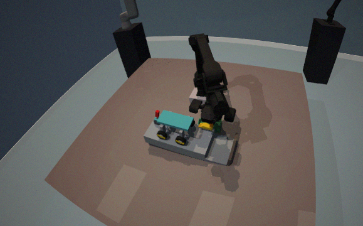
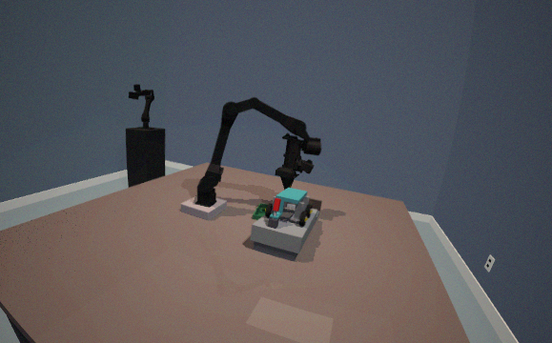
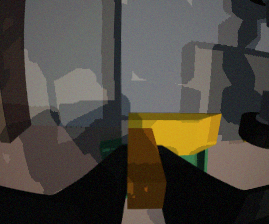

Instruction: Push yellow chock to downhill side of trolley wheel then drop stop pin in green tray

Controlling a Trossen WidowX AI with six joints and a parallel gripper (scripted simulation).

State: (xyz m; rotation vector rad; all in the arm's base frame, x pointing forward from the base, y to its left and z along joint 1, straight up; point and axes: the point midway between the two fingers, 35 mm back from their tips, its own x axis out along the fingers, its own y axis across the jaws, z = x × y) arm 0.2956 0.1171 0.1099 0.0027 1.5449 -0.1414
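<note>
The gripper [image 1: 209, 122] [image 2: 287, 186] [image 3: 144, 150] points down and is shut on the orange handle of the yellow chock [image 1: 205, 126] [image 3: 185, 132]. The chock is beside the ramp's arm-side edge, over the green tray [image 1: 218, 126] [image 2: 258, 211] [image 3: 193, 162], downhill of the trolley; its rubber base cannot be made out. The teal-topped trolley [image 1: 175, 120] [image 2: 292, 194] stands on the grey ramp [image 1: 195, 148] [image 2: 276, 239] [image 3: 155, 65]. The red-headed stop pin [image 1: 157, 113] [image 2: 276, 205] is upright at the trolley's uphill end. A black wheel [image 3: 260, 132] shows right of the chock in the wrist view.
A dark brown end board [image 1: 233, 148] [image 3: 13, 75] closes the low end of the ramp. The arm's pale base [image 1: 194, 95] [image 2: 203, 210] stands on the table beyond the tray. Black pedestals [image 1: 132, 47] [image 1: 323, 51] with other arms stand beyond the table.
</note>
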